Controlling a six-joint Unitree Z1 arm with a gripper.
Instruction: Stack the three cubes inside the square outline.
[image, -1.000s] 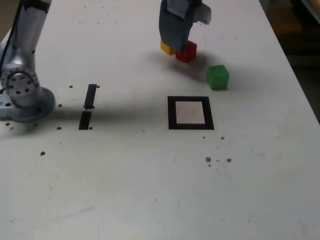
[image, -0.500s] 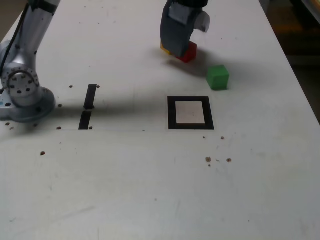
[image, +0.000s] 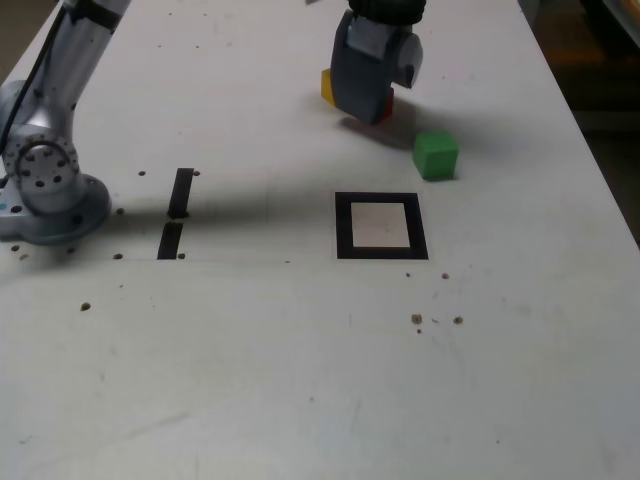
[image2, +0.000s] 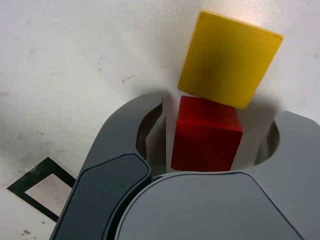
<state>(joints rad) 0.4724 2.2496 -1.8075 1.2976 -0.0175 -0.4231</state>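
Note:
Between my gripper's (image2: 220, 112) two jaws sits the red cube (image2: 207, 135), with a thin strip of table showing on either side of it, so the jaws stand open around it. The yellow cube (image2: 230, 57) touches the red one just beyond the jaws. In the exterior view my gripper (image: 365, 105) is down at the table far from the camera and covers most of the red cube (image: 388, 100); the yellow cube (image: 326, 85) peeks out on its left. The green cube (image: 436, 155) lies alone, to the right. The square outline (image: 343, 226) (image2: 22, 179) has nothing in it.
The arm's base (image: 45, 180) stands at the exterior view's left, and its link reaches across the far part of the table. Two short black tape strips (image: 181, 192) (image: 170, 240) lie beside the base. Small dark specks (image: 417, 319) dot the white table nearer the camera than the outline.
My gripper has come down over the red cube and its jaws have narrowed toward it. None of the three cubes has visibly moved.

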